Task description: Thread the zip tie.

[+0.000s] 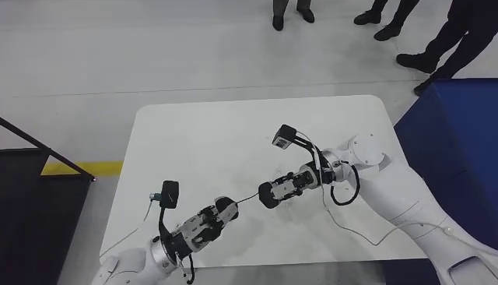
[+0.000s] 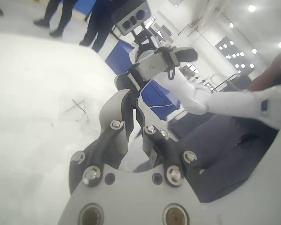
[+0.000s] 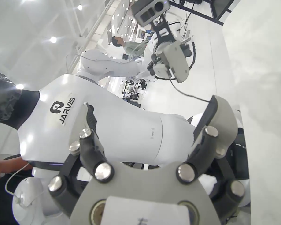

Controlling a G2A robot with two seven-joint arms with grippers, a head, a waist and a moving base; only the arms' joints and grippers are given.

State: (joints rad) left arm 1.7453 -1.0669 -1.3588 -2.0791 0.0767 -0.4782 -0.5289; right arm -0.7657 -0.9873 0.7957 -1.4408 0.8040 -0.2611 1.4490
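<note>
zip tie (image 1: 247, 198): thin dark strap held in the air above the desk (image 1: 194, 129), bridging the gap between left tool (image 1: 225, 210) and right tool (image 3: 149, 106); it rests on nothing.
why held so: left tool looks like the anchor, holding one end so the strap stays stiff and aimed. The right tool is open, probably to receive the free end. The tools face each other tip to tip and close together, so the short strap reaches across.
long axis: in the top view it runs from near-left to far-right, close to level. The held end is at the left tool and the free end points at the right tool. The right wrist view shows a slight bow.
left tool state: fingers pressed together, pinching the tie's end. This is a judgement, since the pinch point is hard to make out.
right tool state: fingers spread wide, gripping nothing. The tie's tip is at one finger (image 3: 209, 110), touching or just short, can't tell.
head end: can't tell which end has the lock.
step: looks like alignment; no loop visible, threading not done.
risk: floppy tip may slip off the pad on closing.
other: dark scrap bits (image 2: 80, 106) on the desk, apart from both tools.
</note>
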